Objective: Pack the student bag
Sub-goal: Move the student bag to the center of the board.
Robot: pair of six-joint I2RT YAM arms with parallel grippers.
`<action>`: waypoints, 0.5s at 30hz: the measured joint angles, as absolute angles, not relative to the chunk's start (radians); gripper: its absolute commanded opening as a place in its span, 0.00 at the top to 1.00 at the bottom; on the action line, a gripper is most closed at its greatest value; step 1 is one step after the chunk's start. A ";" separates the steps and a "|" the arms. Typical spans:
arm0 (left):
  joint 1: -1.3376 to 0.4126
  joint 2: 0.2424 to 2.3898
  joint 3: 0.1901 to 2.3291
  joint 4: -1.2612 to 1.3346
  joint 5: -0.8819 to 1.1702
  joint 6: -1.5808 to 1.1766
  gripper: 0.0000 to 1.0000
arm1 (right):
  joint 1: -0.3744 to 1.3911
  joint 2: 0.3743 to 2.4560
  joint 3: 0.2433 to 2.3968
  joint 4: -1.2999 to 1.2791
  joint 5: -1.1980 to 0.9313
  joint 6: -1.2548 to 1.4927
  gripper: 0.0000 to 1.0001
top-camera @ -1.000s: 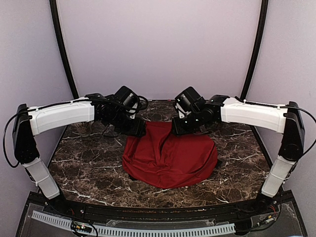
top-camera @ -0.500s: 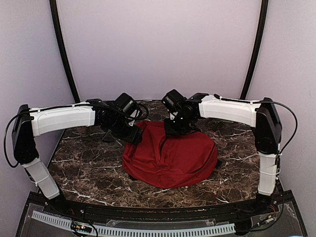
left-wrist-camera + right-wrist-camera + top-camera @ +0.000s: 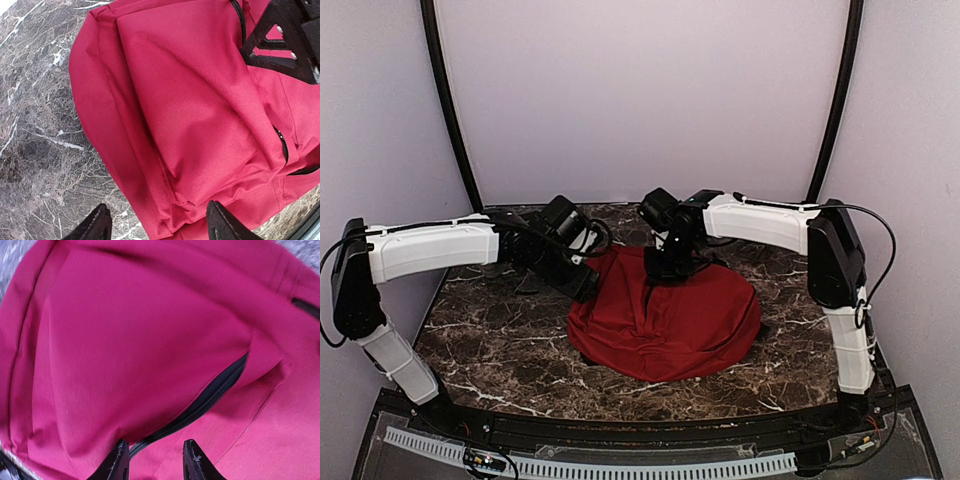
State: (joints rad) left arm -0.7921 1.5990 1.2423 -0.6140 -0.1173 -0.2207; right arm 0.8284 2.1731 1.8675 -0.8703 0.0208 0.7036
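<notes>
The red bag (image 3: 665,318) lies flat at the middle of the table (image 3: 490,340), pocket zipper part open, with the left gripper (image 3: 157,222) and right gripper (image 3: 152,460) both spread empty over its far edge, packing progress undeterminable.

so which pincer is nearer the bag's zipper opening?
Right. The right pincer hovers open directly over the zipper opening of the bag; the left pincer sits open over the bag's left edge.

Dark marble table (image 3: 500,340), lilac walls (image 3: 640,100)
</notes>
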 measured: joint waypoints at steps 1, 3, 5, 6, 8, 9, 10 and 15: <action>-0.792 1.599 1.238 -0.611 -0.117 -0.213 0.33 | 0.829 2.173 1.867 -0.878 0.009 0.697 0.62; -0.792 1.599 1.232 -0.606 -0.117 -0.201 0.33 | 0.832 2.173 1.863 -0.890 -0.025 0.683 0.62; -0.792 1.599 1.227 -0.602 -0.115 -0.189 0.33 | 0.835 2.173 1.858 -0.904 -0.046 0.668 0.61; -0.792 1.599 1.226 -0.600 -0.113 -0.185 0.33 | 0.837 2.173 1.856 -0.915 -0.057 0.661 0.61; -0.792 1.599 1.226 -0.596 -0.109 -0.175 0.32 | 0.841 2.169 1.849 -0.927 -0.081 0.649 0.61; -0.792 1.600 1.225 -0.593 -0.107 -0.170 0.33 | 0.845 2.167 1.845 -0.931 -0.098 0.643 0.61; -0.792 1.601 1.225 -0.590 -0.102 -0.166 0.32 | 0.848 2.167 1.845 -0.936 -0.112 0.640 0.61; -0.792 1.620 1.225 -0.572 -0.085 -0.139 0.33 | 0.879 2.170 1.857 -0.982 -0.157 0.622 0.61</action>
